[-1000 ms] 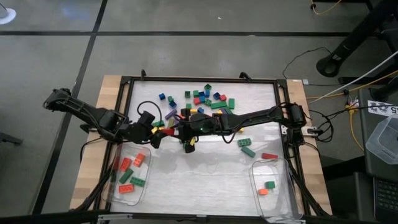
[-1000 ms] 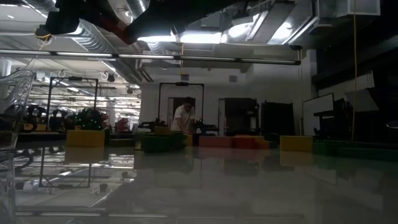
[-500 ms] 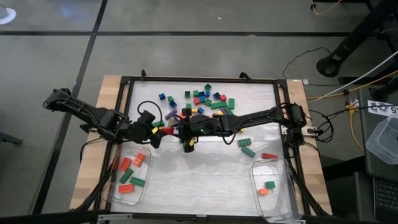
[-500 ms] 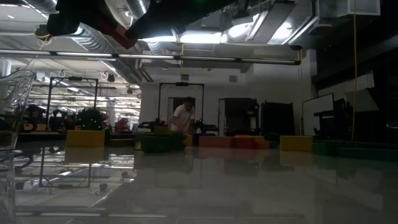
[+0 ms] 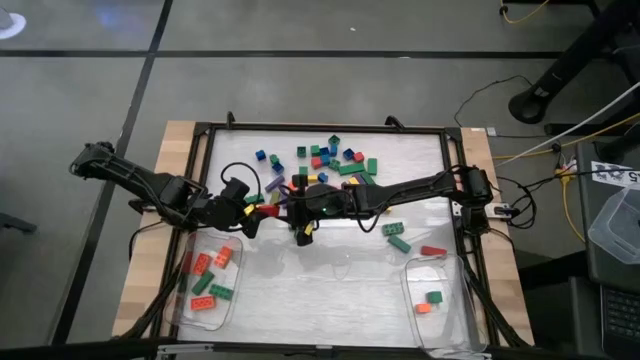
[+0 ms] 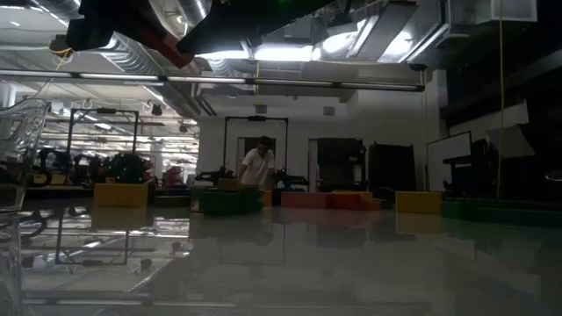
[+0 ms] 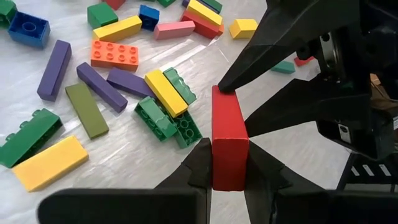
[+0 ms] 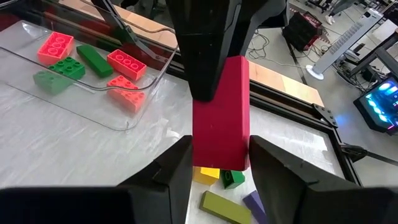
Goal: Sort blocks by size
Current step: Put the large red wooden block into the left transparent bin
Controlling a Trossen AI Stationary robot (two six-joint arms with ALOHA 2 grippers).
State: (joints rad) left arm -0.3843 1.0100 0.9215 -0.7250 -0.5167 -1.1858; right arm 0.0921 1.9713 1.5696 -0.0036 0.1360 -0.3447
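No text, label, brand, number or sign could be read anywhere in these views, on any object or surface, except part of a white label at the right edge of the high view.

**Blocks: one red brick held, the rest scattered**

You have a long red block [image 7: 229, 140] held lengthwise between both grippers, above the table. Beneath it you see loose blocks [image 7: 124, 81] lying flat and jumbled: purple, yellow, green, orange, blue, pink. Your left tub holds several red and green blocks [image 5: 205, 278]; your right tub holds two [image 5: 430, 302]. Three more lie just beside it [image 5: 400, 238].
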